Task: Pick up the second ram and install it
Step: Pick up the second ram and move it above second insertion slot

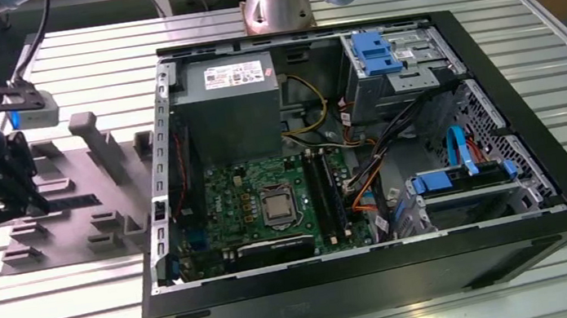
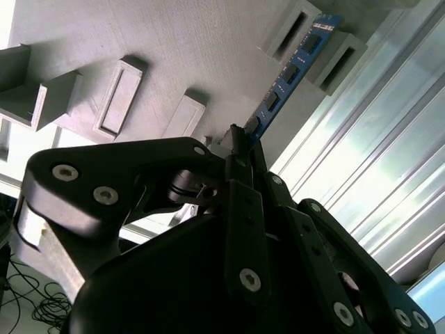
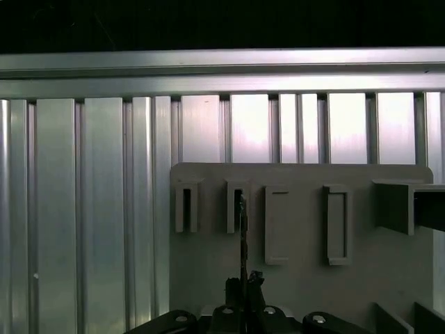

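Claw (image 2: 242, 142) of black metal is closed tight on the long thin blue memory stick (image 2: 288, 73), at the grey moulded holder block (image 2: 139, 42).

No second ram stands in holder block (image 1: 72, 174), the exterior view's left of case (image 1: 388, 281).
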Motion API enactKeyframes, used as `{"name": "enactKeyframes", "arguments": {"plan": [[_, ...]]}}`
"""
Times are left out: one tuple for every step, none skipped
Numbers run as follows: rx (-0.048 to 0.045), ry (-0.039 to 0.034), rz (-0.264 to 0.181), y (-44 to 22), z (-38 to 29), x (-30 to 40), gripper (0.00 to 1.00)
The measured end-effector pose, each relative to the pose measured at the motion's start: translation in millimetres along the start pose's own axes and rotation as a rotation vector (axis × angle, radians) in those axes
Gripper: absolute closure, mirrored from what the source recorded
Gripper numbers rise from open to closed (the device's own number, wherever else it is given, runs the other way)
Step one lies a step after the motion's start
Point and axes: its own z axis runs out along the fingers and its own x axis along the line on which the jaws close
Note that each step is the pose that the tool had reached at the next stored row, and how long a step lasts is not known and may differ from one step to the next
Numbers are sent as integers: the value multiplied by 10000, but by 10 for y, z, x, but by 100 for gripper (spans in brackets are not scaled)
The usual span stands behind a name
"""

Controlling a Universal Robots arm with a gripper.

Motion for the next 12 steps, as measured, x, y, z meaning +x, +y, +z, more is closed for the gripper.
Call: {"name": "enactKeyframes", "arguments": {"plan": [[0,0,0,0,-3,0,86],[0,0,0,0,-7,0,86],[0,0,0,0,-11,0,86],[0,0,0,0,-15,0,86],[0,0,0,0,-19,0,86],[0,0,0,0,-23,0,86],[0,0,1,0,-26,-1,86],[0,0,0,0,-29,0,86],[0,0,0,0,-33,0,86],[0,0,1,0,-36,-1,86],[0,0,0,0,-40,-1,86],[0,0,0,0,-43,-1,86]]}}
